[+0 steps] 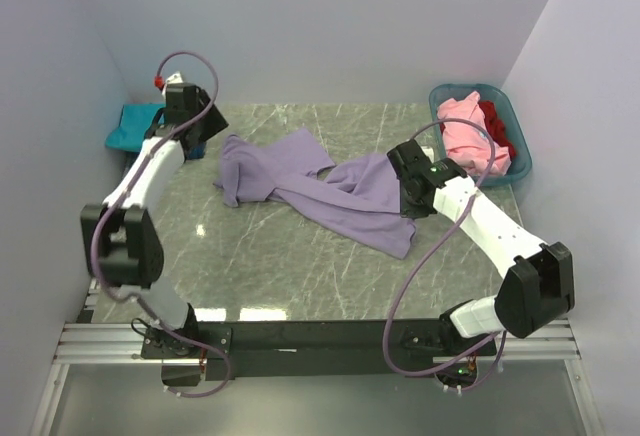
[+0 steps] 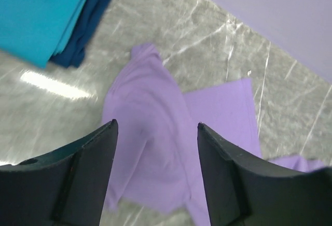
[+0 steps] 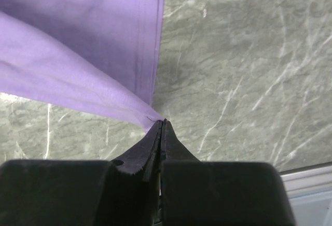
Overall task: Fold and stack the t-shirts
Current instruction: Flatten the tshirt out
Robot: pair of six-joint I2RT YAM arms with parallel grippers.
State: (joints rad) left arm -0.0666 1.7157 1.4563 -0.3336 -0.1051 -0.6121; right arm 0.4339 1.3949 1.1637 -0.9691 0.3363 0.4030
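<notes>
The lavender t-shirt (image 1: 310, 188) lies crumpled across the middle of the marble table. My right gripper (image 3: 162, 122) is shut on a corner of the lavender t-shirt (image 3: 93, 55) and holds it pulled taut just above the table. My left gripper (image 2: 155, 127) is open and empty, hovering above the shirt's left part (image 2: 155, 148). Folded teal (image 2: 41, 13) and dark blue (image 2: 88, 26) t-shirts are stacked at the far left (image 1: 135, 126). Pink (image 1: 465, 136) and red (image 1: 500, 136) t-shirts lie in the basket.
The teal-blue plastic basket (image 1: 522, 161) stands at the far right corner. Lavender walls close in the table on three sides. Bare marble (image 1: 250, 266) lies in front of the shirt, and a metal rail (image 1: 300, 336) runs along the near edge.
</notes>
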